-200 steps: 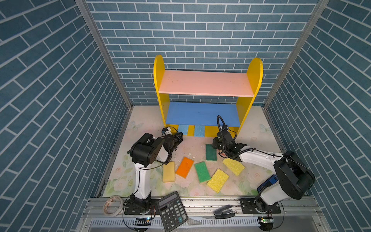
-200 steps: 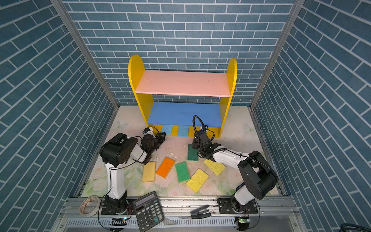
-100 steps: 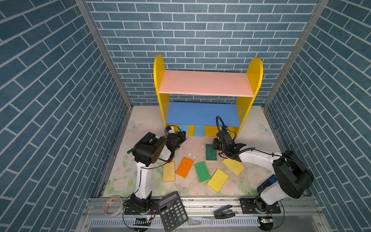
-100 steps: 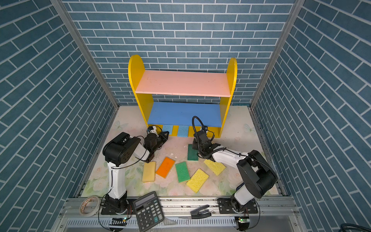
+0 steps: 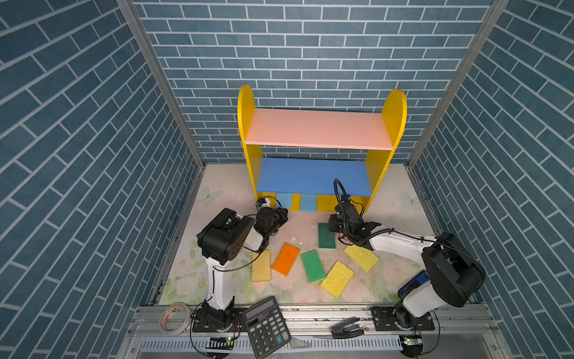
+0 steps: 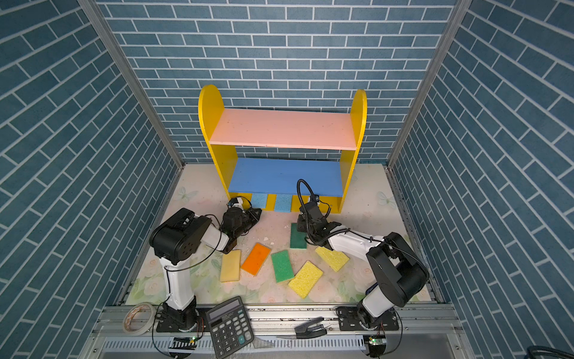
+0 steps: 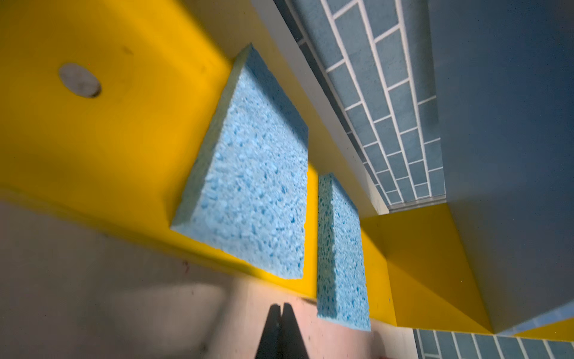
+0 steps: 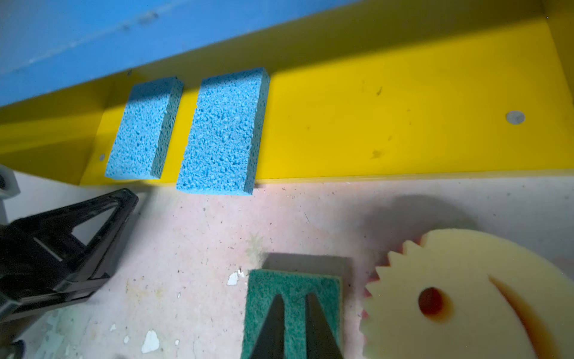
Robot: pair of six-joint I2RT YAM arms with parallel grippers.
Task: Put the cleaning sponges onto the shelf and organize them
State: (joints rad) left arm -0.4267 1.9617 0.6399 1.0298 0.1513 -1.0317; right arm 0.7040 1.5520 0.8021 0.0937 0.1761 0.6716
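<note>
Top views: the shelf (image 5: 320,136) stands against the back wall. Two light blue sponges (image 5: 284,200) lie side by side on the left part of its yellow base. The left gripper (image 5: 281,214) sits low just in front of them, not touching. The right gripper (image 5: 333,224) is at the far end of the dark green sponge (image 5: 326,241), which lies flat on the floor before the shelf. Five loose sponges (image 6: 256,258) (pale yellow, orange, green, two yellow) lie nearer the front rail. Left wrist: fingertips (image 7: 275,326) pressed together, nothing between them; both blue sponges lie just beyond. Right wrist: fingertips (image 8: 275,323) a narrow slit apart over the dark green sponge; whether they pinch it I cannot tell. Only this view shows the round smiley sponge (image 8: 466,295) just beside the green one; the arm hides it from above.
</note>
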